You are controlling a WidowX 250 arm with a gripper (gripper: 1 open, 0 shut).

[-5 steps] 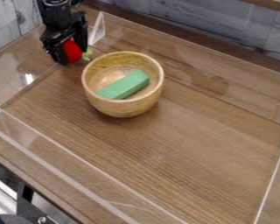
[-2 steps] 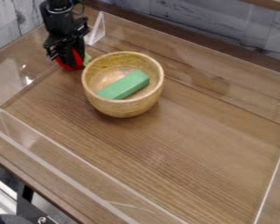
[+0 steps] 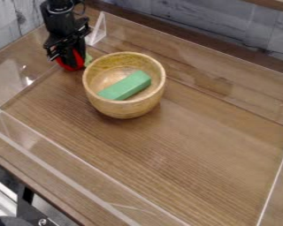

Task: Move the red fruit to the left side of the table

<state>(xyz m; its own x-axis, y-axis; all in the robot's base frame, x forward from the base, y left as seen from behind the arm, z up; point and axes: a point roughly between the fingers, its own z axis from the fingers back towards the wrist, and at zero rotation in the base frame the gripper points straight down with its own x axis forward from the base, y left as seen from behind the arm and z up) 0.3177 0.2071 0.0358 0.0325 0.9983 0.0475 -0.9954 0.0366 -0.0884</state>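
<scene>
The red fruit [image 3: 71, 61] sits at the table's [image 3: 168, 150] far left corner, just left of the wooden bowl. My black gripper [image 3: 68, 55] comes down on it from above, its fingers closed in on both sides of the fruit. Only the lower part of the fruit shows under the fingers; its pale green stem [image 3: 88, 56] peeks out to the right. The fruit appears to rest on the tabletop.
A wooden bowl [image 3: 125, 86] holding a green block [image 3: 124, 86] stands right beside the fruit. Low clear acrylic walls [image 3: 20, 53] border the tabletop, close behind and left of the gripper. Brown wood surface stretches to the right and front.
The fingers have stayed close around the red fruit since the earliest frame. The arm has turned and moved slightly right and toward the front.
</scene>
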